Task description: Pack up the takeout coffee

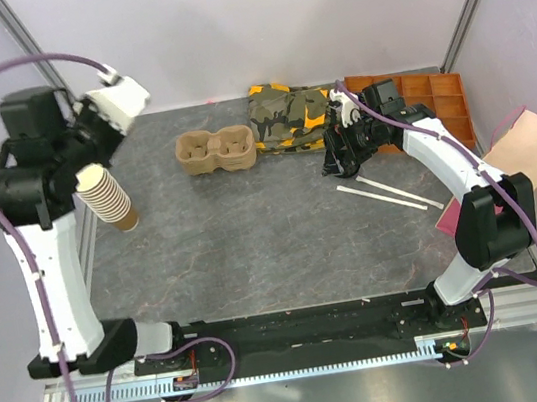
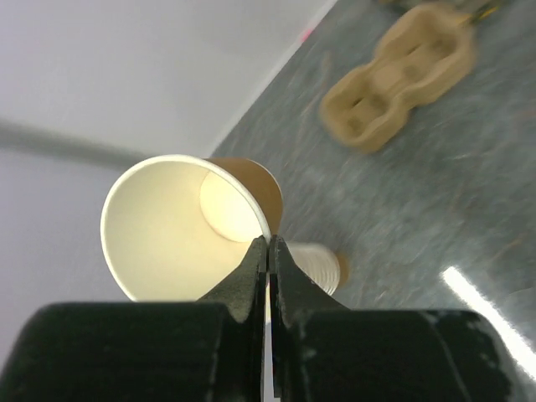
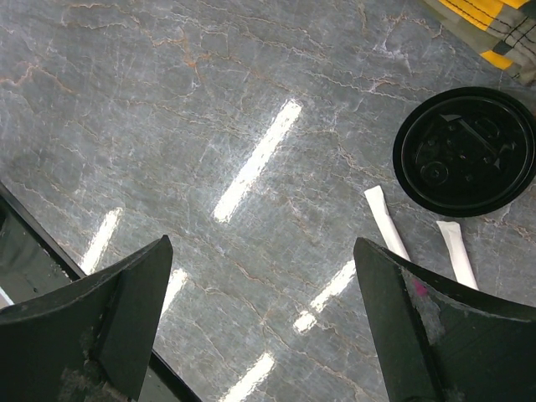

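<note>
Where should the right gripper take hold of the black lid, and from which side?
Probably by its rim, from straight above: the black lid lies flat on the table, so only its round edge offers the open right gripper a hold.

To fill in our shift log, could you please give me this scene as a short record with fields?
Left gripper: shut on the rim of a single paper cup, lifted off the stack
Right gripper: open, holding nothing, above the table
Black lid: on the table near the right gripper, untouched
Straws: two, wrapped, beside the lid
Cup carrier: empty, mid-table
Far edge: camouflage cloth, orange tray
</note>
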Controlling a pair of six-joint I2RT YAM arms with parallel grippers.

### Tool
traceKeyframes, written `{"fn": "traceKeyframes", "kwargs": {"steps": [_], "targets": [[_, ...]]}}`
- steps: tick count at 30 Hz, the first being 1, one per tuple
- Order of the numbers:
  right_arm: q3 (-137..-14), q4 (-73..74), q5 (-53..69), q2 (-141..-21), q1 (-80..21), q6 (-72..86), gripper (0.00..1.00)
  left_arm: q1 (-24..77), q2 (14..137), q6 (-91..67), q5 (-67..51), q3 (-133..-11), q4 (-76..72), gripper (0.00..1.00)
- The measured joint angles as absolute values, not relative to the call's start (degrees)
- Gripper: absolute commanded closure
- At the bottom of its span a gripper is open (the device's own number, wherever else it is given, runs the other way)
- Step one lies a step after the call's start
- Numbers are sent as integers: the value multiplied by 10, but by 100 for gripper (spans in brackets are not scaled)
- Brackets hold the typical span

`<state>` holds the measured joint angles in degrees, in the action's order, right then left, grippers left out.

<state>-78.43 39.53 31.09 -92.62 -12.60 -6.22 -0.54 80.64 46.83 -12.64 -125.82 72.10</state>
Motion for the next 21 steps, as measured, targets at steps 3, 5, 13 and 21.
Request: {"fn": "traceKeyframes", "kwargs": {"steps": [3, 5, 13, 21], "targets": [[-784, 396, 309, -924, -126, -62, 2, 105, 765, 462, -149, -1190, 710, 98], [-783, 396, 304, -918, -126, -63, 2, 184, 747, 446, -152, -1124, 689, 98], [-766, 405, 251, -864, -126, -78, 2, 466, 748, 338, -143, -786, 508, 98], [-741, 413, 212, -840, -125, -89, 2, 639, 752, 307, -39, -578, 314, 98]]}}
